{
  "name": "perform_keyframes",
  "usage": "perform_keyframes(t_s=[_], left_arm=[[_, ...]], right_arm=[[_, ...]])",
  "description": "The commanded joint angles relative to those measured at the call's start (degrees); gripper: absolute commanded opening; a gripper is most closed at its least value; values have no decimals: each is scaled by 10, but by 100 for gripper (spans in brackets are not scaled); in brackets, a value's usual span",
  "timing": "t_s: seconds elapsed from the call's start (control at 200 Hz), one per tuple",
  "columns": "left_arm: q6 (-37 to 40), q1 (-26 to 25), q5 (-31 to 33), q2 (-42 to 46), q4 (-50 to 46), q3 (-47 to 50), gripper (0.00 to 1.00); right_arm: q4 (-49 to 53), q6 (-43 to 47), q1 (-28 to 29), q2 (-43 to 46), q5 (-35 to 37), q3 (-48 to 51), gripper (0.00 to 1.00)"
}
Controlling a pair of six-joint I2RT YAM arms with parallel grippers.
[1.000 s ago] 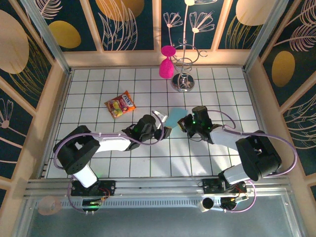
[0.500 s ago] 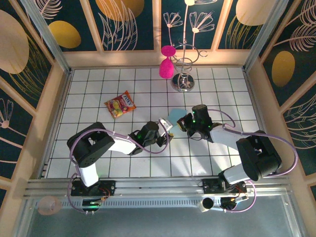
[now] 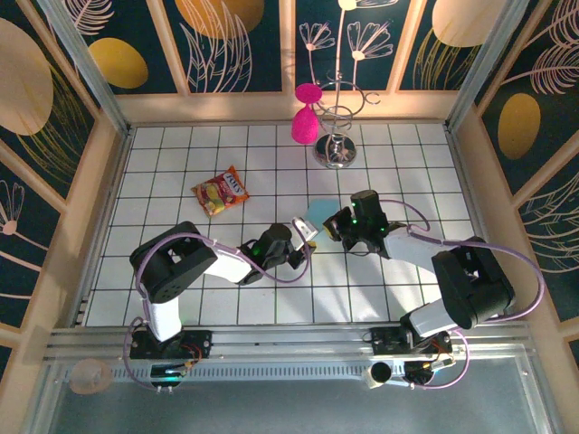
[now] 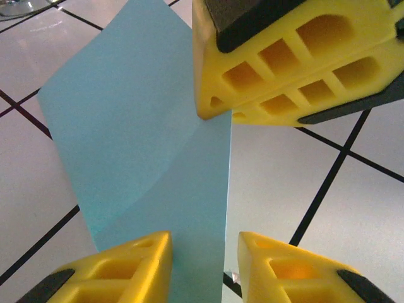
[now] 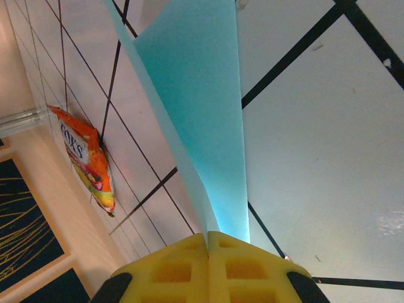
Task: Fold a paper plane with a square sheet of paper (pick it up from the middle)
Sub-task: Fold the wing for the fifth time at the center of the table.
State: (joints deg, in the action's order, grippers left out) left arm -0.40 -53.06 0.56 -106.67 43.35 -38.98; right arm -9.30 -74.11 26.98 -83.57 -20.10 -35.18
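- Hanging in the air over the tiled table (image 3: 181,163), the square sheet of paper (image 4: 139,139) sits between the two arms near the table's middle. It bows in a soft curve with no sharp crease visible.
- The right gripper (image 5: 207,236) is pinched tight on one edge of the sheet, and the paper fans away from its closed fingers.
- The left gripper (image 4: 205,255) has its jaws apart, one finger on each side of the sheet's lower part. There is a gap beside the paper, so it has no grip yet.
- If those jaws close while the sheet bows, they will likely press in a stray wrinkle off the intended fold line. That would leave the plane lopsided.
- Once both grippers are clamped so near each other, any pull or twist between them could tear the thin paper. It could also drag the sheet out of the right fingers.
- The yellow fingers stand just beside one another, so a small misjudged move may knock them together.
- The snack packet (image 3: 222,191) lies well apart and looks unlikely to interfere.
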Motion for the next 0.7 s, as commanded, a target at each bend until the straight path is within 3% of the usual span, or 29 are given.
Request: perform_keyframes(t_s=[0.0,0.175,0.466,0.696], left_arm=[[1,-2,-6,-15,19,1,29],[-6,-2,-7,-20,24,4,21],[-47,-2,-25,-9,36,21,11],[-135,2,-82,0,7,16,7]], right_arm=[[15,-7,0,-11,-11,-17,0],[22,-5,1,-9,-10,-20,4],[78,65,-18,35,50,-27,52],[83,165,-49,95,100,-8,62]])
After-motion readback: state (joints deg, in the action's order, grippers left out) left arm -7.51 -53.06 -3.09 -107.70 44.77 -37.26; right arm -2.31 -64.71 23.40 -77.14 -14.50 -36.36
